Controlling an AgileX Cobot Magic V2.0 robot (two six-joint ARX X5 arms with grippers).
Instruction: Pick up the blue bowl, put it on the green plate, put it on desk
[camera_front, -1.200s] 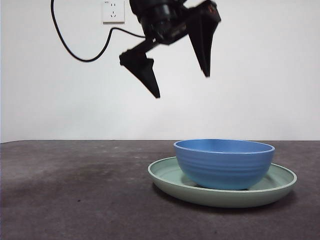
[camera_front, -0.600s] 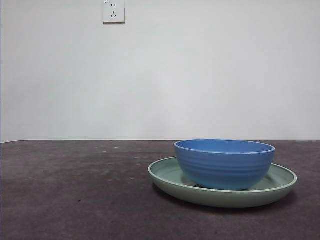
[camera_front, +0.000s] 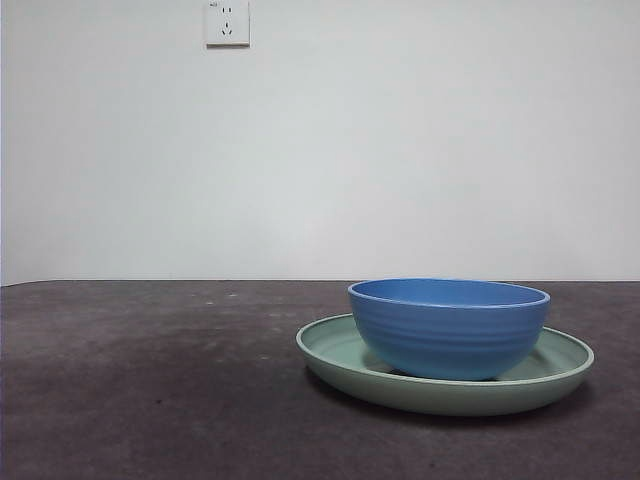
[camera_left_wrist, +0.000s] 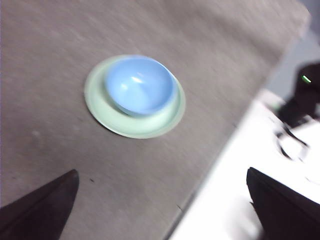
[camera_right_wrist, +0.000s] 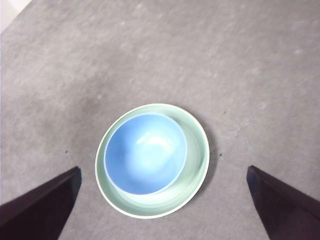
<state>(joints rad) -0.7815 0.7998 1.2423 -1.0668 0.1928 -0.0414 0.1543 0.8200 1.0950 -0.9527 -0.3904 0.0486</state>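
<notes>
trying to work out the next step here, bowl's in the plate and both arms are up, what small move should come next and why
Probably bring the right gripper down and across toward the blue bowl. The bowl sits inside the green plate, off centre, on the desk, so the lift back to the desk is not yet done. The right gripper hangs open up to the side of the bowl; the left gripper, also open, views it from off to one side.
</notes>
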